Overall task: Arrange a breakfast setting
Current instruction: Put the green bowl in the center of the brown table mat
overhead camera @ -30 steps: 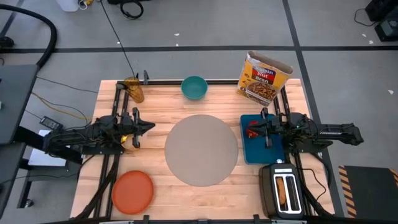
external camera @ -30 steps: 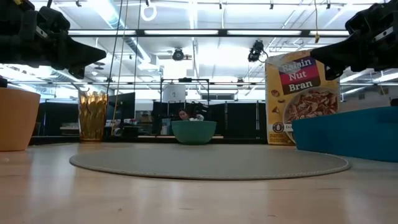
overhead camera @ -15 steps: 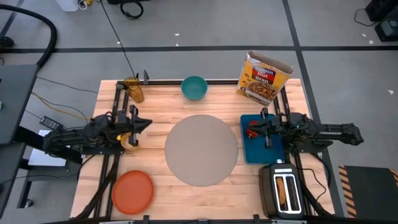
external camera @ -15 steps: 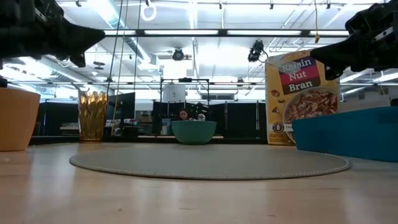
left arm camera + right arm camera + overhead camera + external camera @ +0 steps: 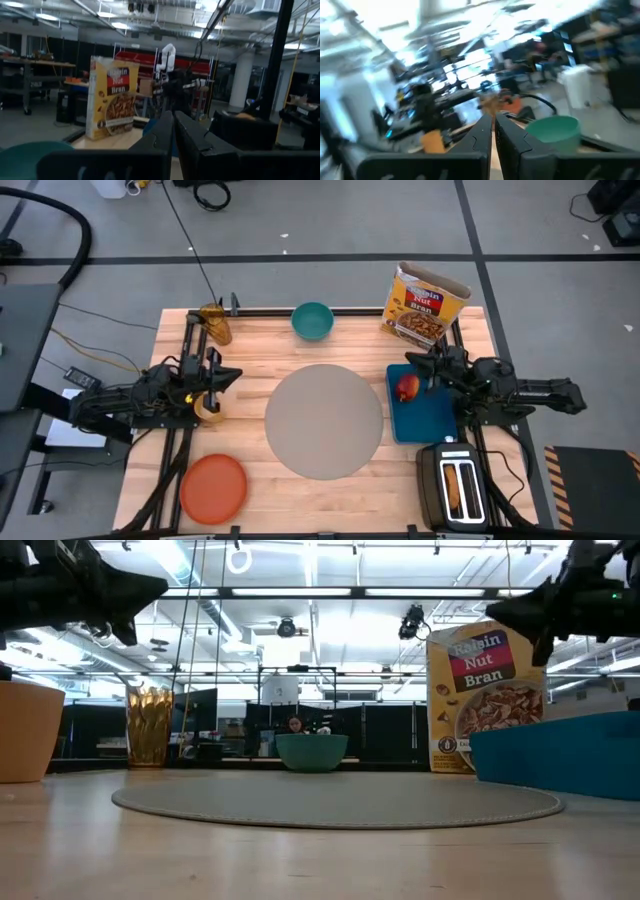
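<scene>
Left gripper [image 5: 232, 373] closed and empty above the small cup [image 5: 207, 406], right gripper [image 5: 412, 360] closed and empty above blue tray [image 5: 425, 418] holding red apple [image 5: 407, 387], grey placemat [image 5: 323, 420] between

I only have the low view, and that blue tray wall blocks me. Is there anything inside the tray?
Observer: Yes, a red apple lies in the blue tray, toward its far end.
Operator: Where's the right gripper?
Observer: The right gripper is shut, empty, over the tray's far edge, close to the apple.
Operator: Is the orange plate on the placemat?
Observer: No. The orange plate sits at the near left corner, apart from the bare grey placemat.
</scene>
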